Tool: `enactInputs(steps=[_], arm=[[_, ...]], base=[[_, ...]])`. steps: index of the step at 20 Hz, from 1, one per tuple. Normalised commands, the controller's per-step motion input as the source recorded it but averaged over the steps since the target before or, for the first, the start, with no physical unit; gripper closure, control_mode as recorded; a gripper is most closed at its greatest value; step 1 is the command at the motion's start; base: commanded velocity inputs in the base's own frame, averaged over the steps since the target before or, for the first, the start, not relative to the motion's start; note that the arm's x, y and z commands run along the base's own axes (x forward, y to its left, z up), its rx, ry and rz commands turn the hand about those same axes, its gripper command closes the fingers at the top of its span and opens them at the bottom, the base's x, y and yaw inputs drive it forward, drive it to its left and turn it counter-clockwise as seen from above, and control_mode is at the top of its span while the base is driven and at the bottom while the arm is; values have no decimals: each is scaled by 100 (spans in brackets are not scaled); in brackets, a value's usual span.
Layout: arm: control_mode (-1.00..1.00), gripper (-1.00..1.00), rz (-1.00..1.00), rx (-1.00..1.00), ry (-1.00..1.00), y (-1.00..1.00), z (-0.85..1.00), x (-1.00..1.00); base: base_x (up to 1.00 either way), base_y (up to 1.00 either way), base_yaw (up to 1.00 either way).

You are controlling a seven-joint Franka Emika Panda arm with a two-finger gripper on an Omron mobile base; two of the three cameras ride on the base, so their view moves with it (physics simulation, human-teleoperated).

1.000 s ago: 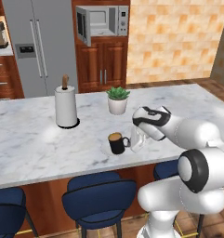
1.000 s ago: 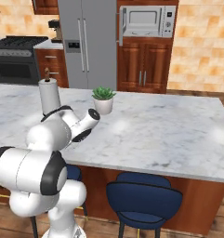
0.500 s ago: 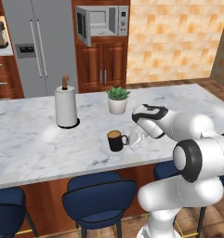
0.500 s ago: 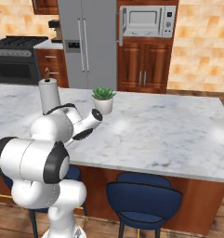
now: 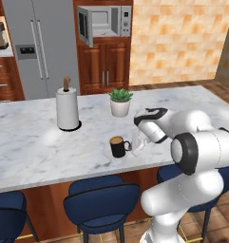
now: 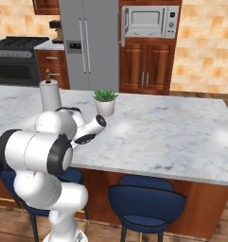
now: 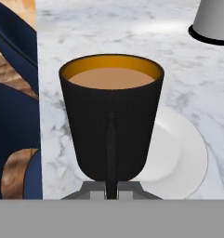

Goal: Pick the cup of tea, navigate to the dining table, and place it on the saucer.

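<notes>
The cup of tea [image 5: 118, 146], a black mug full of tan liquid, is held upright just over the pale round saucer [image 7: 178, 153] near the front edge of the marble dining table [image 5: 35, 142]. In the hand view the cup of tea [image 7: 111, 121] is dead ahead, its handle turned toward the camera. My gripper [image 5: 137, 142] sits just right of the mug at handle height. Both fingertips [image 7: 92, 189] press close on either side of the handle's lower end, so it is shut on the handle.
A paper towel roll [image 5: 67, 109] on a black base stands behind and left of the mug, and a white plant pot [image 5: 120, 102] behind it. Navy stools [image 5: 102, 199] line the table's near side. The fridge [image 5: 37, 47] and microwave [image 5: 104, 21] are at the back.
My elbow has swung up and forward over the table edge. Mug and hand have shifted slightly; the saucer has stayed in place.
</notes>
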Motion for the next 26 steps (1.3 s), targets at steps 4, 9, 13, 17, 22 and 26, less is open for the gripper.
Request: enactInputs(steps=[4,9,13,17,22,26], arm=[[-100,100,0,0,0,1,-22,0],[-100,100,0,0,0,2,-5,1],[-100,100,0,0,0,4,0,13],[-100,100,0,0,0,7,0,20],[-100,100,0,0,0,10,-12,30],[-100,100,0,0,0,3,-33,32]], base=[[0,0,0],[0,0,0],[0,0,0],[0,0,0],[0,0,0],[0,0,0]])
